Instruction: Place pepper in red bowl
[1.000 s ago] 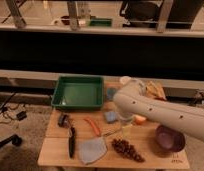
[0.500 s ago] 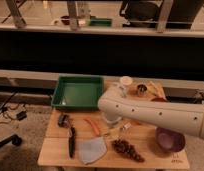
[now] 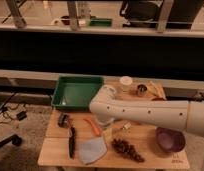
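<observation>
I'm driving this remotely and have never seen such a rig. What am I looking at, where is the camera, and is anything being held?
There is only one camera view. It looks down on a small wooden table, and where the camera is mounted is not on record. The thick white tube reaching in from the right is the robot's single arm. At its left end hangs the gripper, a two-finger clamp. It is just right of the pepper, open and holding nothing.

The pepper lies on the table. Around it are a black knife, a green tray, a grey cloth, grapes and a purple bowl. A white cup stands at the back.

I cannot make out the red bowl; the arm hides part of the table.
</observation>
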Tool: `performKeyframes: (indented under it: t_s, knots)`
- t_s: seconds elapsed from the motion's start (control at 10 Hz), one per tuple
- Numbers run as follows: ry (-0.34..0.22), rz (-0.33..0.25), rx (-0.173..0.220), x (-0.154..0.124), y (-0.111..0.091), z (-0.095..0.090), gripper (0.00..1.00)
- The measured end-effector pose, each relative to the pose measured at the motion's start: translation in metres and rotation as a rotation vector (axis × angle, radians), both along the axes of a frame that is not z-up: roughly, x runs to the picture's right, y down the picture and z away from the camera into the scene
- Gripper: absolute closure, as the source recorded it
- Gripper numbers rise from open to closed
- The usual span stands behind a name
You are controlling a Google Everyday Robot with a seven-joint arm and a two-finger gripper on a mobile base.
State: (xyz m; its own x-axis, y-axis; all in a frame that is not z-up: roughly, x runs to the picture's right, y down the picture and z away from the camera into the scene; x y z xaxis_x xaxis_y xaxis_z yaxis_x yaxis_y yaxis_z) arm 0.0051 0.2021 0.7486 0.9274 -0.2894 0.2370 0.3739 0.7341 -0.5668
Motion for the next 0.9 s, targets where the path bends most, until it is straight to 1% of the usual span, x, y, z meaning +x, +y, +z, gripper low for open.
performKeyframes:
  t_s: [0.1, 0.3, 0.4, 0.7, 0.8, 0.9]
  knots:
    - [-0.007, -0.003, -0.005, -0.004, 0.002, 0.002, 0.2]
    - [-0.055, -0.021, -0.01, -0.009, 0.001, 0.007, 0.2]
    - [-0.105, -0.035, -0.017, -0.012, -0.002, 0.009, 0.2]
    - [-0.206, -0.063, -0.029, -0.015, -0.011, 0.012, 0.2]
    - [-0.242, -0.072, -0.039, -0.015, -0.012, 0.013, 0.2]
    - [-0.285, -0.08, -0.057, -0.015, -0.012, 0.015, 0.2]
